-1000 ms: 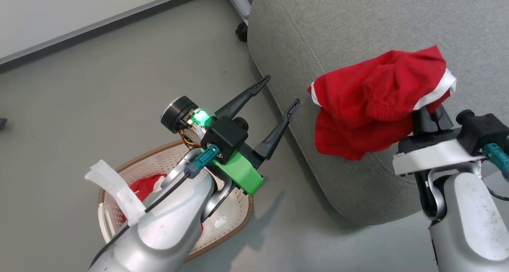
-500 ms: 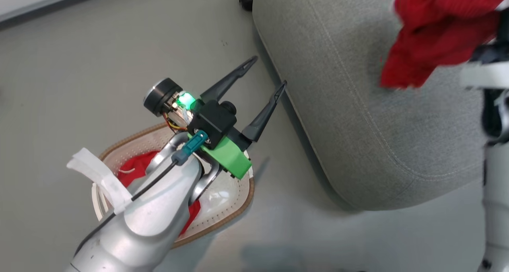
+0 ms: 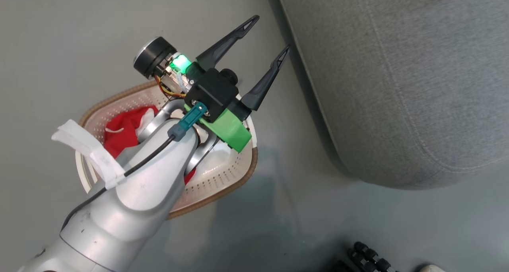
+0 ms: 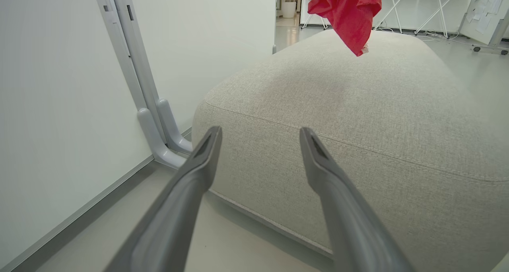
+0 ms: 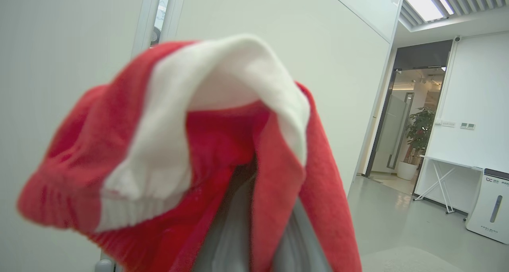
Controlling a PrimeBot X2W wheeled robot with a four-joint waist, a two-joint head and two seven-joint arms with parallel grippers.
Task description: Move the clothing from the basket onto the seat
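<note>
At the head view's lower left, the basket (image 3: pixel 222 172) holds one red garment (image 3: pixel 123 129). The left gripper (image 3: pixel 270 34) hangs over it, jaws wide and empty. The right gripper (image 5: pixel 262 192) pinches the other red garment (image 4: pixel 346 13) above the seat (image 4: pixel 358 105).

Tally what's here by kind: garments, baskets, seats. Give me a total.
Red garments: 2
Basket: 1
Seat: 1
Total: 4
</note>
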